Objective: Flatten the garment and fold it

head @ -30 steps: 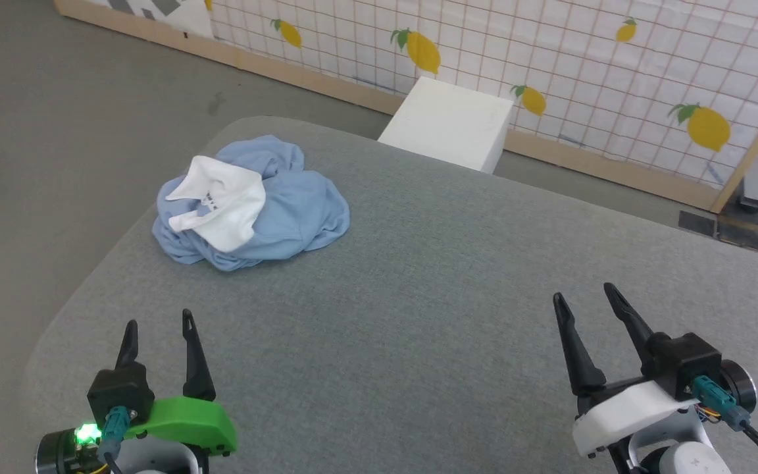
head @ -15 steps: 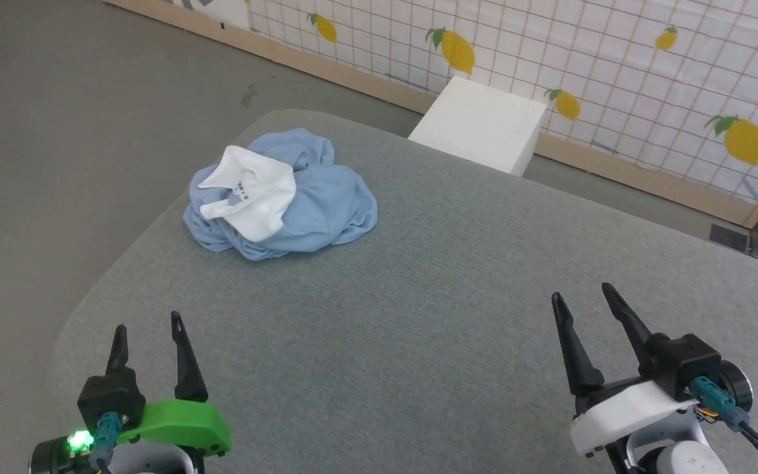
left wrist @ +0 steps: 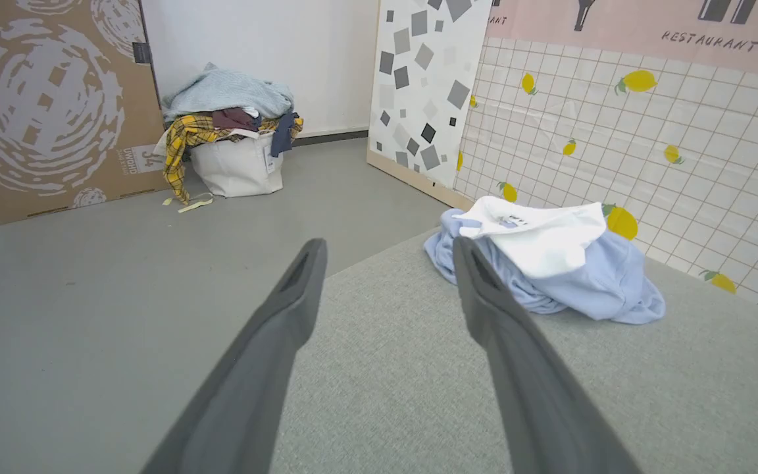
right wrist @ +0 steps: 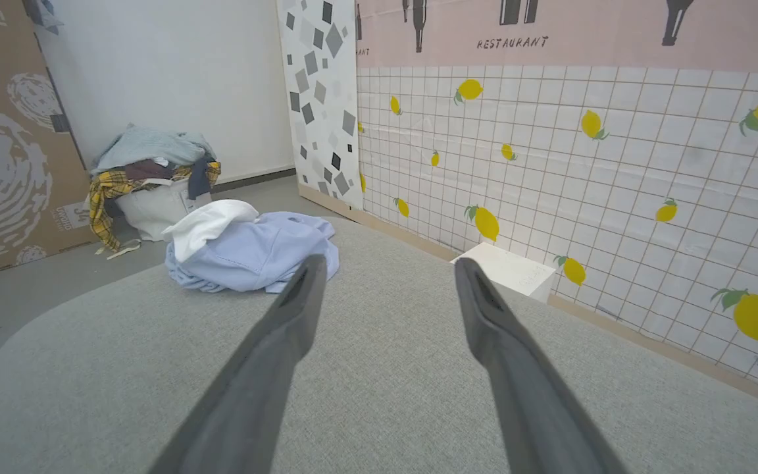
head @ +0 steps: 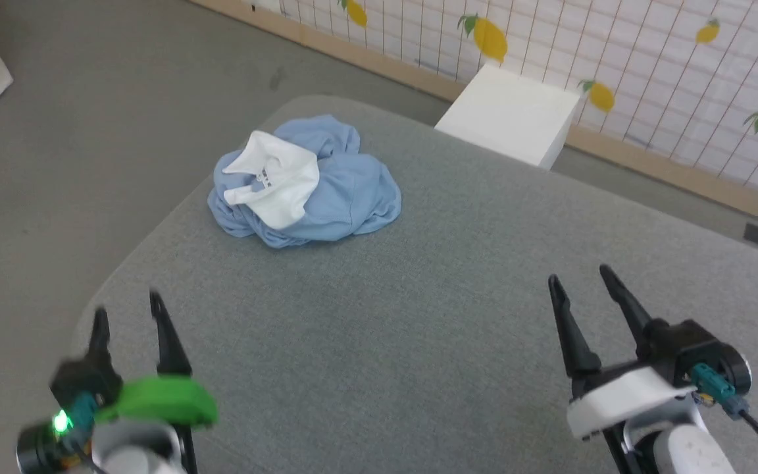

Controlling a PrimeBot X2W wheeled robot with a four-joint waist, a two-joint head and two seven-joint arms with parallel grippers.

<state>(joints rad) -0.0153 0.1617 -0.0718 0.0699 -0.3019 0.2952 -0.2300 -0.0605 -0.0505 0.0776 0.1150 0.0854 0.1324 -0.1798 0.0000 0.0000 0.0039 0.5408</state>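
Two items of cloth, heaped together; one worktop; two grippers.

1. Light blue soft-knit garment [head: 346, 204]: crumpled into a low oval mound at the far left corner of the worktop, close to its rounded edge. The mound's long axis runs roughly left to right across the head view. A stitched seam shows on the right half. Collar, placket and sleeves cannot be made out in the folds, so which way the shirt points cannot be told. It is neither flattened nor folded.

2. Small white cloth with small dark print [head: 280, 187]: lies on top of the garment's left half, touching it, with one corner peaked toward the far edge.

3. Grey fabric-covered worktop with rounded corners [head: 418, 342]: bare between the mound and the grippers.

4. Left gripper [head: 126, 304], green-shelled: near edge, lower left, jaws spread wide and holding nothing, fingers pointing roughly toward the mound, well apart from it.

5. Right gripper [head: 578, 274], white-shelled: near edge, lower right, jaws spread wide and holding nothing, well apart from the garment.

6. White rectangular block [head: 510, 112]: on the floor just beyond the far edge, against a lemon-printed tiled wall panel [head: 668, 59].

7. White basket heaped with mixed clothes [left wrist: 234, 164]: on the grey floor, beside a brown cardboard sheet [left wrist: 43, 105].
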